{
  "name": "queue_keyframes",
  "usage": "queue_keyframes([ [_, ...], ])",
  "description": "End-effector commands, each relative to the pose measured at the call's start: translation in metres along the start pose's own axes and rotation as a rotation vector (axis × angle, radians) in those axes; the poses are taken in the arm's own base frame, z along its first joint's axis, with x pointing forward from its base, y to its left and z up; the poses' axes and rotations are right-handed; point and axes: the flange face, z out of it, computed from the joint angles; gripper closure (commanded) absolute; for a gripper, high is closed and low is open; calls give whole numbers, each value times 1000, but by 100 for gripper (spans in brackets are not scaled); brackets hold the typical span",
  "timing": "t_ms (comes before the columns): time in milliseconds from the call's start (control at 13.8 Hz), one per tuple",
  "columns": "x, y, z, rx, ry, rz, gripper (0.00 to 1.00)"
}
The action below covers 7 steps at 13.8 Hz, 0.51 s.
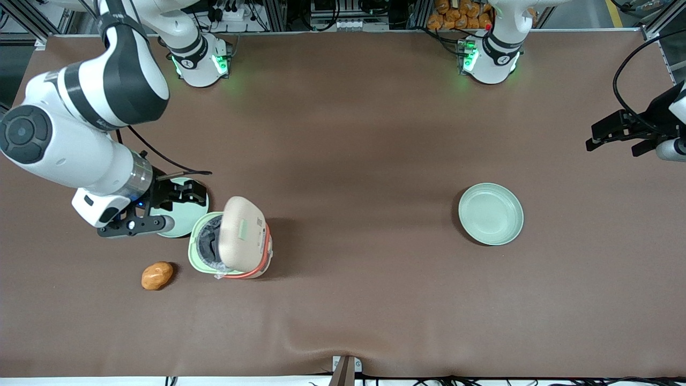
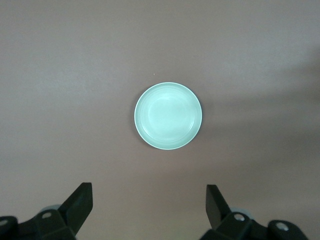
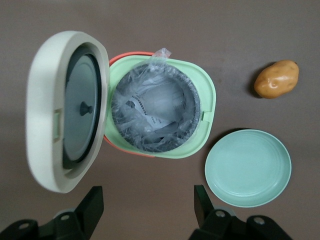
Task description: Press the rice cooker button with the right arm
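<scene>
The right arm's gripper (image 1: pixel 185 194) hangs with its fingers spread wide, holding nothing, above a plate (image 3: pixel 248 167) just beside the rice cooker (image 1: pixel 230 246). The cooker's lid (image 3: pixel 60 110) stands open and upright, baring the plastic-lined pot (image 3: pixel 155 112); a potato (image 1: pixel 157 275) lies near.

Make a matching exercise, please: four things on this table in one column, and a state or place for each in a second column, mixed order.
Things:
1. rice cooker
2. potato
3. plate near the parked arm
4. gripper

States or places:
A. open, above the other plate
B. alone toward the parked arm's end of the table
C. lid swung up, plastic wrap in the pot
D. on the cloth, nearer the front camera than the cooker

Pairs: 1-C, 2-D, 3-B, 4-A
</scene>
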Motion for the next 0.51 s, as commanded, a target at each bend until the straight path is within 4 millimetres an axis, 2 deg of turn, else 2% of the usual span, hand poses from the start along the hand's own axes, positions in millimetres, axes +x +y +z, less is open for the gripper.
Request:
queue_keyframes([
  [0, -14, 5, -24, 13, 1, 8, 0],
  [291, -47, 34, -64, 15, -60, 38, 0],
  [436, -62, 57, -90, 20, -50, 68, 0],
])
